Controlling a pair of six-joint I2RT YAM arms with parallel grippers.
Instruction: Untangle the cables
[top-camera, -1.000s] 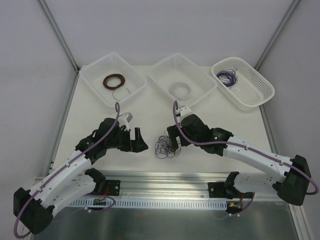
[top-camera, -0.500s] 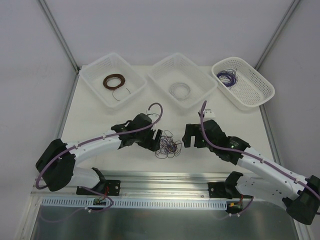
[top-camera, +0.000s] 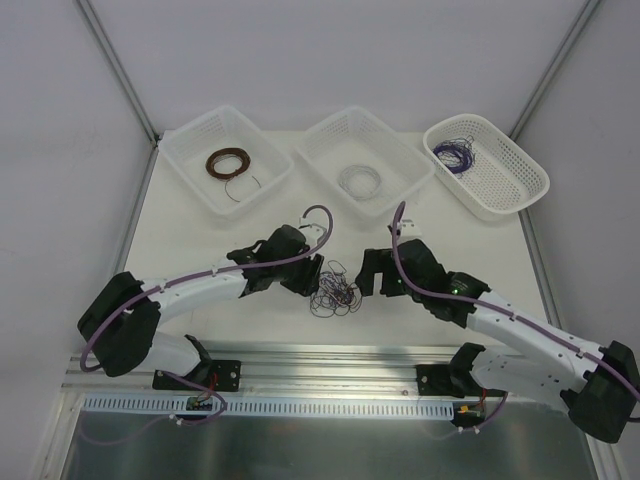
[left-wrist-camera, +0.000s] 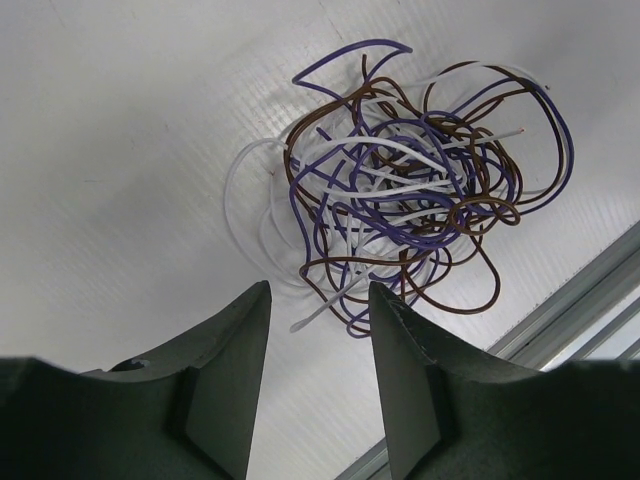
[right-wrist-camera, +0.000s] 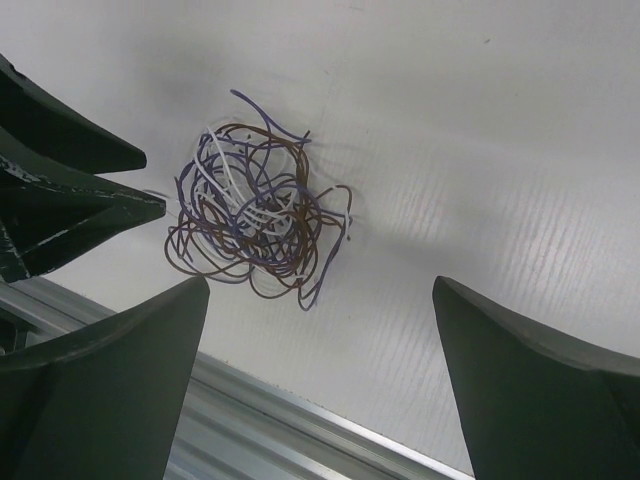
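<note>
Left hand (left-wrist-camera: 318, 295) hovers at the edge of the cables (left-wrist-camera: 400, 190), jaws partly apart with a white cable end between them. Right hand (right-wrist-camera: 320, 288) hangs opposite, spread wide and empty. That purple, brown and white clump lies on the table (left-wrist-camera: 120, 150) between the two.

- The white table (top-camera: 200, 250) has a metal rail (top-camera: 330, 352) running along its near edge.
- Three white baskets stand in a row along the far edge: the left basket (top-camera: 185, 160) toward the far-left corner, the middle basket (top-camera: 392, 150) at mid-edge, and the right basket (top-camera: 505, 178) by the far-right corner.
- The cables (top-camera: 335, 290), a loose clump of purple, brown and white wire, lie near the middle of the near edge, well apart from the baskets.
</note>
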